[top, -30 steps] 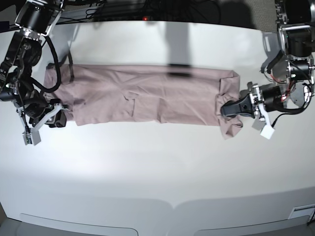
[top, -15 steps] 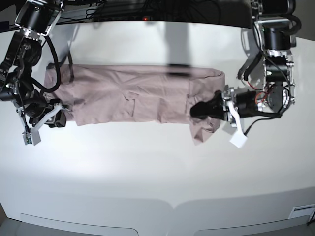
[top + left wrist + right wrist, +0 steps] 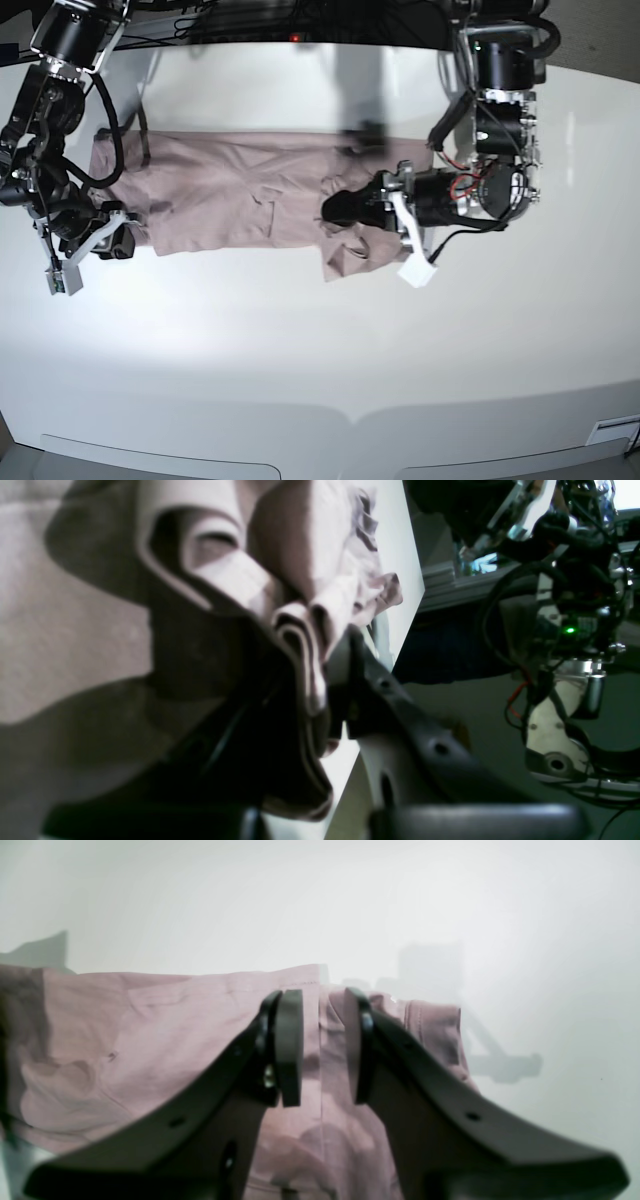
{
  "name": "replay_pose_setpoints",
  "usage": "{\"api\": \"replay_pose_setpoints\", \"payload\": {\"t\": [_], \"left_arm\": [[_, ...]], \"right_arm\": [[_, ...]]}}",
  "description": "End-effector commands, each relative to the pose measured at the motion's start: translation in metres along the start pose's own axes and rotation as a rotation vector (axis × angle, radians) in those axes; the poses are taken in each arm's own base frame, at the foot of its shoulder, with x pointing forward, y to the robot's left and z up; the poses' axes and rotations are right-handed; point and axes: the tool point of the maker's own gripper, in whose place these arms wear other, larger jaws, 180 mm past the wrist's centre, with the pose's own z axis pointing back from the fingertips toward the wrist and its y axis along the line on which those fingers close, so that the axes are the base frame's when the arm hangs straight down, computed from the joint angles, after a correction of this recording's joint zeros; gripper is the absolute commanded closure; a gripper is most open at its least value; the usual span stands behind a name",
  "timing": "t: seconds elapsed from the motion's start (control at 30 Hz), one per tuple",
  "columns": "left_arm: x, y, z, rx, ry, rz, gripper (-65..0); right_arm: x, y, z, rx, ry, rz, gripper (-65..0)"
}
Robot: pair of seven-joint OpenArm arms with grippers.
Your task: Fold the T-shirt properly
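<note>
Left wrist view: the left gripper (image 3: 325, 705) clamps a bunched fold of the T-shirt (image 3: 280, 580). Right wrist view: the right gripper (image 3: 322, 1045) hangs narrowly parted, gripping nothing, above the cloth. Base view: T-shirt lies across the white table (image 3: 320, 340), one end doubled over its middle.

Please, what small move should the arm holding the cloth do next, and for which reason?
Probably carry on toward the far end. The left gripper is shut on a bunched edge of the plain dusty pink T-shirt, and the folded flap reaches only about midway, while the right gripper waits open there.
</note>
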Motion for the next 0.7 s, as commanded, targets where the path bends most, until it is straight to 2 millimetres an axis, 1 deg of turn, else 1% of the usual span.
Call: {"api": "replay_pose_setpoints", "payload": {"t": [0.0,0.1,0.2,0.27,0.43,0.6,0.67], "left_arm": [[0.019,-0.011,-0.002,-0.029,-0.045,-0.031,0.0],[0.02,-0.016,-0.007,-0.043,-0.056,-0.029,0.0],[0.028,-0.017,-0.007,-0.046,-0.103,-0.027,0.0],[0.03,-0.017,-0.007,-0.046,-0.11,-0.027,0.0],[0.03,-0.017,-0.007,-0.046,-0.11,-0.027,0.0],[0.024,-0.017,-0.007,-0.047,-0.081,-0.027,0.0],[0.024,-0.022,-0.007,-0.075,-0.081,-0.021,-12.7]], "right_arm": [[0.021,-0.004,0.006,-0.008,-0.063,0.024,-15.2],[0.021,-0.004,0.006,-0.008,-0.063,0.024,-15.2],[0.021,-0.004,0.006,-0.008,-0.063,0.024,-15.2],[0.021,-0.004,0.006,-0.008,-0.063,0.024,-15.2],[0.021,-0.004,0.006,-0.008,-0.064,0.024,-15.2],[0.021,-0.004,0.006,-0.008,-0.064,0.025,-15.2],[0.021,-0.004,0.006,-0.008,-0.064,0.025,-15.2]]}}
